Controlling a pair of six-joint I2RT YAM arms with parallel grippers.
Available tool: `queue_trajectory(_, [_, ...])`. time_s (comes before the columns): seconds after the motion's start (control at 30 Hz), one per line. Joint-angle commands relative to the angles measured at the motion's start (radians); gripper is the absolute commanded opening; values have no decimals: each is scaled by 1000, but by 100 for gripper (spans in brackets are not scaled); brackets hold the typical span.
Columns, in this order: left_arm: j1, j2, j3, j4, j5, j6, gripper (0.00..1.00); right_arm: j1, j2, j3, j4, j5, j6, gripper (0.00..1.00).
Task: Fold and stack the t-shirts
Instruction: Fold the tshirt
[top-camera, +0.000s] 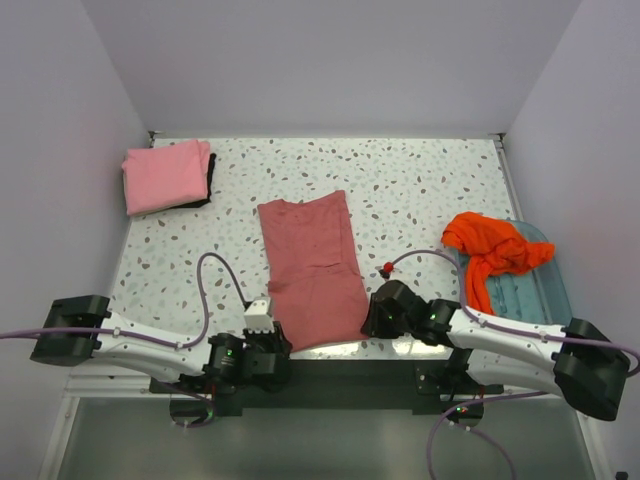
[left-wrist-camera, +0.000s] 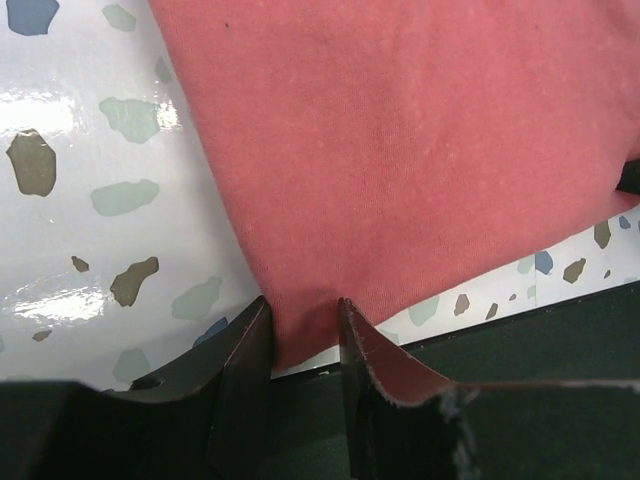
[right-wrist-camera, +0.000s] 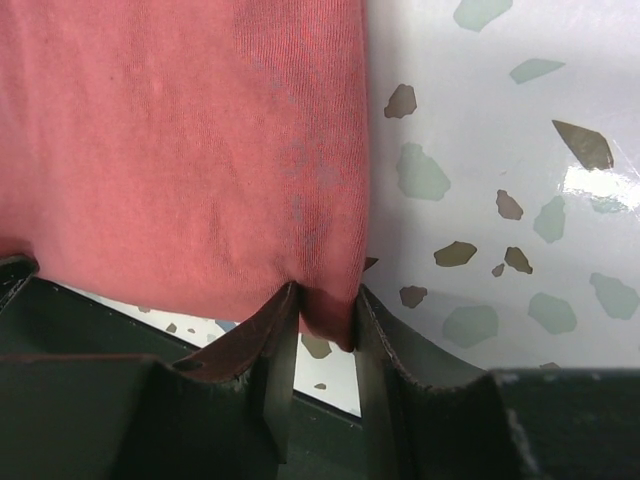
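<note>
Top view, tray (top-camera: 556, 292): pale blue and see-through, at the right side of the speckled tabletop (top-camera: 420, 185); holds the orange t-shirt (top-camera: 495, 250), which lies crumpled with part spilling over the far-left rim.
Top view, rose-red t-shirt (top-camera: 312, 270): lies flat mid-tabletop as a long strip, near end at the front edge.
Top view, pink t-shirt (top-camera: 165, 175): sits folded in the far-left corner, on a dark item (top-camera: 210, 185) that shows only along its right side.
Top view, left pincer (top-camera: 270, 340): sits at the strip's near-left corner.
Top view, right pincer (top-camera: 375, 315): sits at the strip's near-right corner.
Left wrist, left pincer (left-wrist-camera: 305, 315): closing on the rose-red t-shirt (left-wrist-camera: 420, 150), with its corner loose between the two dark fingers.
Left wrist, tabletop (left-wrist-camera: 100, 200): glossy, flecked grey-green and brown, bare to the left of the cloth.
Right wrist, right pincer (right-wrist-camera: 328, 300): closing on the rose-red t-shirt (right-wrist-camera: 180, 150) at its corner, the cloth bunched between the fingers.
Right wrist, tabletop (right-wrist-camera: 500, 150): glossy and flecked, bare to the right of the cloth.
</note>
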Motion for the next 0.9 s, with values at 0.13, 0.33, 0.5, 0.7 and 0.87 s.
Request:
queue_trajectory(0.13, [-26, 50, -25, -100, 131, -83, 32, 13, 22, 6, -6, 31, 8, 25])
queue_trajectory(0.33, [-40, 70, -26, -111, 139, -102, 20, 18, 22, 4, -12, 34, 8, 13])
queue_trajectory(0.5, [-55, 87, -28, -120, 141, -128, 12, 21, 12, 3, -27, 39, 12, 6])
queue_trajectory(0.7, [-63, 110, -14, -86, 139, -74, 0, 39, 1, 18, -61, 41, 11, 0])
queue_trajectory(0.87, [-84, 96, -2, -73, 151, -45, 0, 137, -8, 52, -138, 83, 44, 0])
